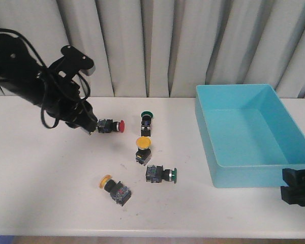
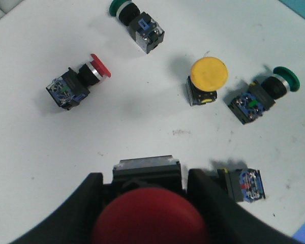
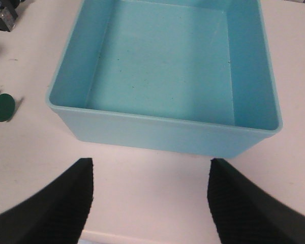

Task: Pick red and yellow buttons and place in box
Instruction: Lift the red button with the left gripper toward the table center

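White table (image 1: 51, 193) runs the full width. The light-blue box (image 1: 244, 175) sits at its right end, open and w/ nothing in it that I can see.

L gripper (image 1: 90, 127) hangs over the far-left part of the table, clenched on a held red button (image 2: 147, 218). The fingers flank its cap. The button's long axis runs along the fingers, cap toward the wrist and black body pointing outward. The front view hides it behind the arm.

R gripper (image 1: 297, 187) sits at the near right corner just outside the box wall, fingers spread, nothing between them.

Key relation: the box lies well off to the robot's right of the L gripper, w/ the loose buttons between. The R arm is nearer the box, but the L arm has the load, so I'd guess a carry across comes next.

On the table mid-area:
- loose red button (image 1: 112, 125), on its side just beside the L gripper
- upright yellow button (image 1: 142, 145)
- tipped yellow button (image 1: 114, 188), toward the near edge
- two green buttons (image 1: 146, 122) (image 1: 161, 174), not wanted
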Controlling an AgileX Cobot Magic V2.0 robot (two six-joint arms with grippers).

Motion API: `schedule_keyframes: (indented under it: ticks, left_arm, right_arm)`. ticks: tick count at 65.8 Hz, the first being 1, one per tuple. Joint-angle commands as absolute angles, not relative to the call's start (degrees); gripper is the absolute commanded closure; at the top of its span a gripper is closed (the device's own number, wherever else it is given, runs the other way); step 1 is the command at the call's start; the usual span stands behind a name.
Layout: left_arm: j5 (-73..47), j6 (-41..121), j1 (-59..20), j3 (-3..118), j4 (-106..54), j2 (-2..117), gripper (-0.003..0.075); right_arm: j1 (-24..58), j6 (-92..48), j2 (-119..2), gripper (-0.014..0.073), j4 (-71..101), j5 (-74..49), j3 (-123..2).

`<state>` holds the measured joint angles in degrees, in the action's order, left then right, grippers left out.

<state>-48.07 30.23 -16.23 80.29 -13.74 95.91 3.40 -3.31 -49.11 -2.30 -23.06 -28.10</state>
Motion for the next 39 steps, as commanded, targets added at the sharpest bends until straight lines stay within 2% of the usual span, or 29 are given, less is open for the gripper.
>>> schedule_keyframes:
  ticks: [1,20,39]
  left_arm:
    - [-41.8,34.7,-16.5,74.5,-15.4,87.9,0.0553]
    - [-36.3,50.8,-16.5,58.8,-19.7,77.0,0.0553]
    - [-38.8,75.7,-16.6,56.7,-43.7,76.7,0.0553]
  right_arm:
    - [2.9,-3.8,-48.9,0.013,-2.4,-19.4,-29.9]
    - [2.9,-3.8,-48.9,0.013,-2.4,-19.4,-29.9]
    - [2.9,-6.6,-48.9,0.013,-2.4,-19.4,-29.9]
